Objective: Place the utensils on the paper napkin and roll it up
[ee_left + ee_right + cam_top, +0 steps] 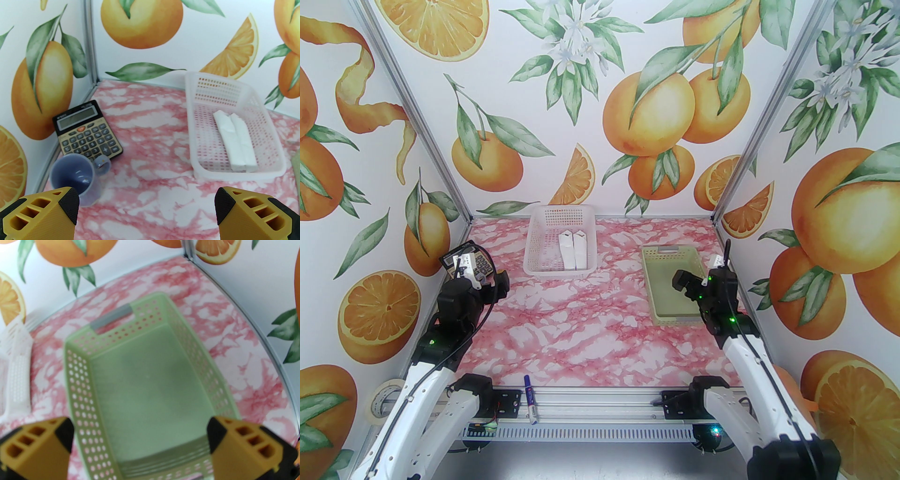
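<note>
Left wrist view, paper napkin: two white rolls [235, 143] lie side by side, touching, on the floor of the white mesh basket [218, 90]. They are ahead of the left fingers [68, 206] and off to their right.
Utensils: presumably wrapped inside the rolls, but the paper hides what is within, so I cannot confirm it.
Left fingers: spread wide with nothing between them, over bare counter [152, 145], short of the white basket's near wall.
Right fingers: these [234, 444] are also spread wide and carry nothing. They are held above the pale green basket [79, 390], whose plain floor lies directly below and ahead of them.
Done, as judged: the laying-out and rolling look finished, and the rolls are stowed in the white basket, well apart from both sets of fingers.
Left to do, as judged: little or nothing, beyond perhaps drawing the arms back.
Bystanders: a calculator [88, 131] lies ahead and left of the left fingers. A blue mug [75, 173] stands just beside the left-hand finger. A blue-capped marker [531, 401] rests on the front rail, behind both sets of fingers.
</note>
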`<action>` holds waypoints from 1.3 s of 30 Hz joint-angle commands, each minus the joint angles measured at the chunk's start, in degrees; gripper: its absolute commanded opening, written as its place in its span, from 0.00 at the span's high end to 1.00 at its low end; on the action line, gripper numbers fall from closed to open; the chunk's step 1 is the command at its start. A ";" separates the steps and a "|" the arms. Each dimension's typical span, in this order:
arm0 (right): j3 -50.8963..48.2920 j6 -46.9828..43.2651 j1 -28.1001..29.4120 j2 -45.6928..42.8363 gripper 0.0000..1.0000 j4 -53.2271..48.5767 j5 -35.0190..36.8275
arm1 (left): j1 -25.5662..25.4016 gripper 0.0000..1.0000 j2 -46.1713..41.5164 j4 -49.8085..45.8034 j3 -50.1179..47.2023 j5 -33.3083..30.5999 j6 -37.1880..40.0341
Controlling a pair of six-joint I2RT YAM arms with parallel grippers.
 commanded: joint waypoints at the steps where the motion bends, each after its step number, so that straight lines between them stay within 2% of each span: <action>1: -2.88 -0.05 -0.53 1.38 0.00 9.13 -0.08 | 0.55 0.00 -0.49 3.90 -1.61 -2.54 1.86; 6: -9.10 -3.37 -0.55 1.72 0.00 20.90 3.14 | 0.61 0.00 0.17 5.66 -2.94 -3.49 3.13; 10: -10.04 -7.87 -0.54 3.88 0.00 23.73 5.50 | 0.66 0.00 0.69 7.46 -3.91 -4.72 3.80; 14: -11.81 -9.29 -0.46 6.36 0.00 29.84 4.37 | 0.75 0.00 1.90 8.88 -4.27 -4.75 4.28; 18: -14.75 -8.30 0.12 10.61 0.00 40.27 3.83 | 0.68 0.00 3.49 9.94 -4.36 -4.72 4.29; 27: -17.85 -11.36 4.99 21.36 0.00 60.29 5.30 | 0.78 0.00 5.13 10.22 -3.70 -4.96 4.82; 30: -16.81 -13.82 5.79 22.39 0.00 60.13 5.65 | 0.79 0.00 5.35 10.31 -3.66 -5.41 5.06; 34: -17.95 -16.78 5.98 23.95 0.00 65.99 5.94 | 0.82 0.00 5.81 10.40 -3.92 -5.71 5.17; 39: -19.06 -17.95 5.99 30.52 0.00 75.18 5.41 | 0.90 0.00 6.43 10.49 -3.75 -5.62 4.99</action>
